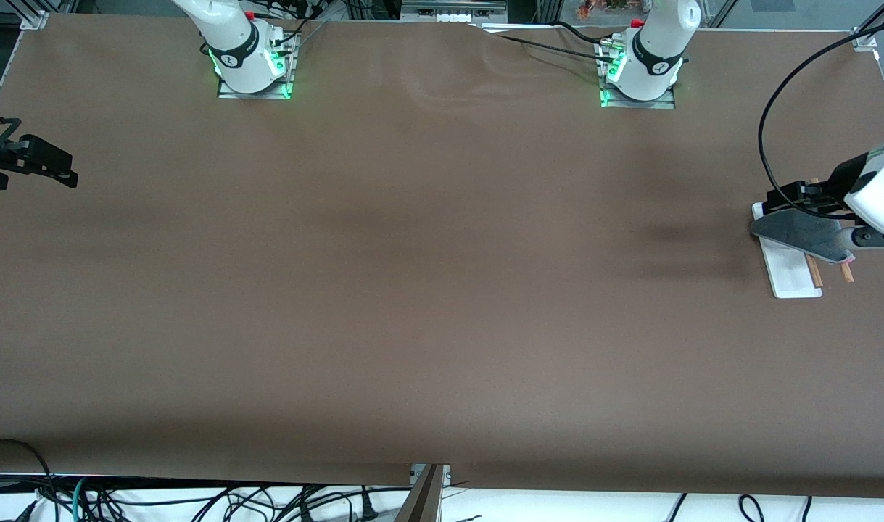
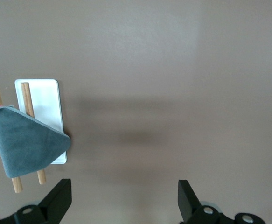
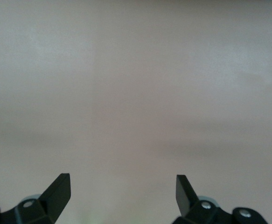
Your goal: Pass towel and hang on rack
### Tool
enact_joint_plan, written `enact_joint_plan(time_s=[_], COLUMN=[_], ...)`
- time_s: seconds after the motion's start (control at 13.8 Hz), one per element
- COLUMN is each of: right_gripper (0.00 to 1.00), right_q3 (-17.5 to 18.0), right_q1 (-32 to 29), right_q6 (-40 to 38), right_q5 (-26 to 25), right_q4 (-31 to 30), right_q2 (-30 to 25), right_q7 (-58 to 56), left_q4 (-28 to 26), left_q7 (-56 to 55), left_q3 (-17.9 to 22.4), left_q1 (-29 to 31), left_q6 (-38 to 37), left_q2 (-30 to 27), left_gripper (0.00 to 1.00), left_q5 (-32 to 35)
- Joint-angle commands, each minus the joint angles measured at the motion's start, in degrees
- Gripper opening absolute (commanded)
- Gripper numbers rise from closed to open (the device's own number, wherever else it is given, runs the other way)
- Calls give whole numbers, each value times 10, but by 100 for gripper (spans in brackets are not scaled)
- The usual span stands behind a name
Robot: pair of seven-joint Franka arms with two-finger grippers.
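The dark grey towel [image 1: 804, 232] is draped over the two brown rods [image 1: 815, 272] of the rack, whose white base [image 1: 793, 279] lies at the left arm's end of the table. The left wrist view shows the towel [image 2: 26, 144] lying across both rods [image 2: 26, 95] above the base [image 2: 45, 100]. My left gripper [image 1: 779, 199] is open and empty, up over the rack's end nearer the robots. In its own view the left gripper [image 2: 125, 196] has only bare table between its fingers. My right gripper [image 1: 57, 167] is open and empty over the right arm's end of the table, and its own view [image 3: 123, 191] shows only bare table.
The brown table [image 1: 427, 290] stretches between the two arms. A black cable [image 1: 768, 123] loops above the table near the left arm. Loose cables [image 1: 195, 500] lie below the table edge nearest the front camera.
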Motion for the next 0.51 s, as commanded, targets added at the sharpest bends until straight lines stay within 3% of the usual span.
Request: enact_joint_plan(time_s=[0.0, 0.43], right_gripper=[100, 100], right_q3=[1, 1], right_q1=[-1, -2], right_q6=[-1, -1], right_q5=[0, 0], right_q4=[2, 2], right_q2=[-5, -5], right_q7=[-10, -11], left_q4=[10, 30], left_q7=[-15, -63], left_q3=[-2, -13], left_q1=[-11, -13], left_q6=[-10, -16], left_q2=[-9, -2], left_gripper=[100, 100], left_q5=[-10, -13])
